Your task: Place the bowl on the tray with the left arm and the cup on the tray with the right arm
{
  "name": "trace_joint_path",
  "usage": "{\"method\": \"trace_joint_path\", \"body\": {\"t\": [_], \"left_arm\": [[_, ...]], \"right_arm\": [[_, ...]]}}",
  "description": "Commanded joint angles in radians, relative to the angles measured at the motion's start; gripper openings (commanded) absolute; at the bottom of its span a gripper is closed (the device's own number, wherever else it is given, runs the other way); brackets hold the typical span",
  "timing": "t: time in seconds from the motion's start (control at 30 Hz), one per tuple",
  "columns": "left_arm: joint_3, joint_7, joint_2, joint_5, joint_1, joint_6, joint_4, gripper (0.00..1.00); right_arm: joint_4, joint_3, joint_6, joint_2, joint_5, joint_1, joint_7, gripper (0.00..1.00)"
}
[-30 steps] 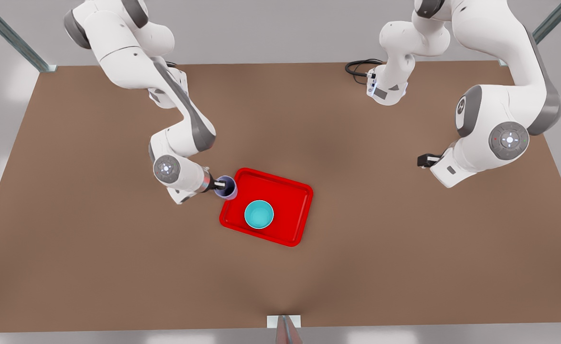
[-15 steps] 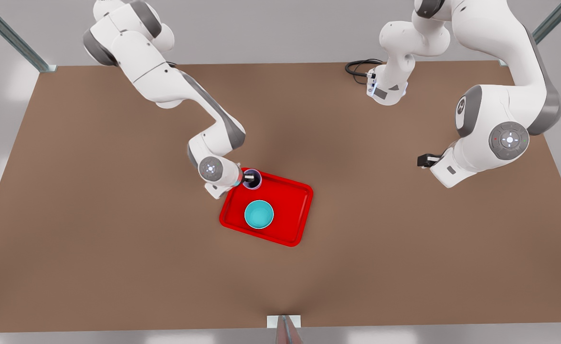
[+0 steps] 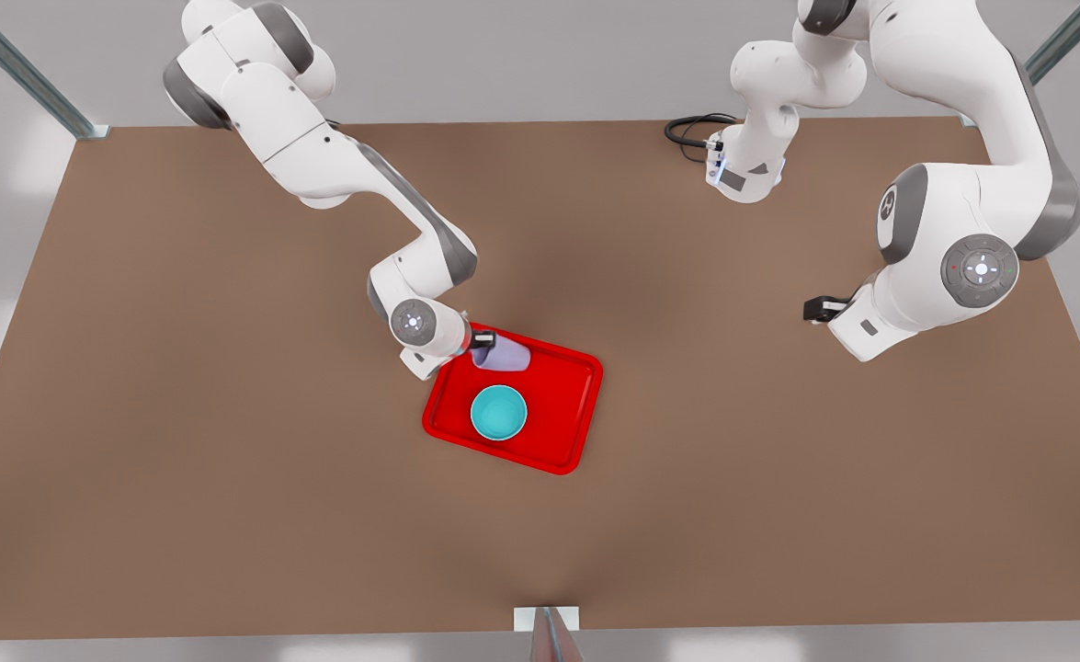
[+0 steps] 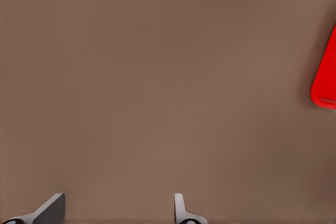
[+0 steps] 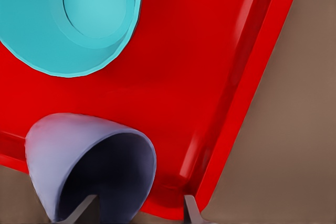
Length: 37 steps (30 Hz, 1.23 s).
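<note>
Front view: the red tray (image 3: pixel 553 439) lies mid-bench on the brown bench (image 3: pixel 227 478). The turquoise bowl (image 3: pixel 499 412) stands upright on the tray, near its edge facing the camera. The lavender cup (image 3: pixel 503 355) lies tipped on its side on the tray's far part, close to the rim, mouth turned toward the right gripper (image 3: pixel 483 341), which sits at the tray's far corner on the front view's left. Right wrist view: the cup (image 5: pixel 68 150) shows its dark open mouth, one finger (image 5: pixel 84 208) inside it and the other finger (image 5: pixel 191 209) outside over the tray rim (image 5: pixel 247 108); the jaws stand wide, gripping nothing. The bowl (image 5: pixel 68 19) sits apart from the cup. The left gripper (image 3: pixel 815 309) waits above bare bench at the front view's right, well apart from the tray; left wrist view: its jaws (image 4: pixel 115 211) stand wide and empty, a tray corner (image 4: pixel 325 77) at the frame's edge. No writing is legible
</note>
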Motion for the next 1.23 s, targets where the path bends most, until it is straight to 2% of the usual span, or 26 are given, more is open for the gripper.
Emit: {"method": "trace_joint_path", "body": {"t": [0.0, 0.3, 0.37, 0.47, 0.5, 0.57, 0.6, 0.73, 0.87, 1.03, 1.07, 1.1, 1.13, 1.2], "left_arm": [[0.0, 0.001, 0.0, -0.001, 0.0, 0.0, 0.0, 1.0], [0.0, 0.0, 0.0, -0.001, 0.0, 0.0, 0.0, 1.0], [0.0, 0.001, 0.0, -0.001, 0.0, 0.0, 0.0, 1.0], [0.0, -0.002, 0.0, -0.001, 0.0, 0.0, 0.0, 1.0], [0.0, 0.0, 0.001, -0.001, 0.0, 0.002, 0.0, 1.0], [0.0, -0.003, 0.003, -0.001, 0.0, 0.002, 0.0, 1.0], [-0.006, -0.015, 0.018, -0.006, -0.002, 0.003, 0.011, 1.0], [-0.006, -0.009, 0.023, -0.052, -0.002, -0.034, 0.087, 1.0], [-0.005, -0.006, 0.035, -0.053, -0.002, -0.041, 0.089, 1.0], [-0.008, -0.009, 0.035, -0.052, -0.002, -0.043, 0.089, 1.0], [-0.008, -0.009, 0.035, -0.052, -0.002, -0.043, 0.089, 1.0], [-0.008, -0.009, 0.037, -0.052, -0.002, -0.043, 0.089, 1.0], [-0.008, -0.009, 0.035, -0.052, -0.002, -0.043, 0.089, 1.0], [-0.008, -0.009, 0.035, -0.052, -0.002, -0.044, 0.089, 1.0]], "right_arm": [[0.0, 0.0, 0.0, 0.0, 0.0, 0.004, 0.002, 1.0], [0.005, -0.003, 0.014, 0.0, -0.002, 0.051, 0.048, 1.0], [0.008, -0.012, -0.003, -0.043, 0.0, 0.042, 0.049, 1.0], [0.008, -0.026, -0.031, -0.185, -0.012, -0.104, 0.032, 1.0], [0.009, -0.028, -0.058, -0.264, -0.115, -0.18, 0.026, 1.0], [0.025, -0.028, -0.178, -0.342, -0.135, -0.334, -0.147, 1.0], [0.057, -0.044, -0.256, -0.374, -0.135, -0.394, -0.221, 1.0], [0.092, -0.297, -0.434, -0.529, -0.135, -0.302, -0.374, 1.0], [0.086, -0.25, -0.48, -0.523, -0.103, -0.4, -0.405, 1.0], [0.11, -0.247, -0.468, -0.491, -0.107, -0.363, -0.408, 1.0], [0.141, -0.245, -0.472, -0.474, -0.106, -0.357, -0.41, 1.0], [0.242, -0.241, -0.501, -0.381, -0.106, -0.359, -0.408, 1.0], [0.388, -0.239, -0.615, -0.279, -0.11, -0.354, -0.399, 1.0], [0.377, -0.236, -0.615, -0.285, -0.113, -0.351, -0.397, 1.0]]}}
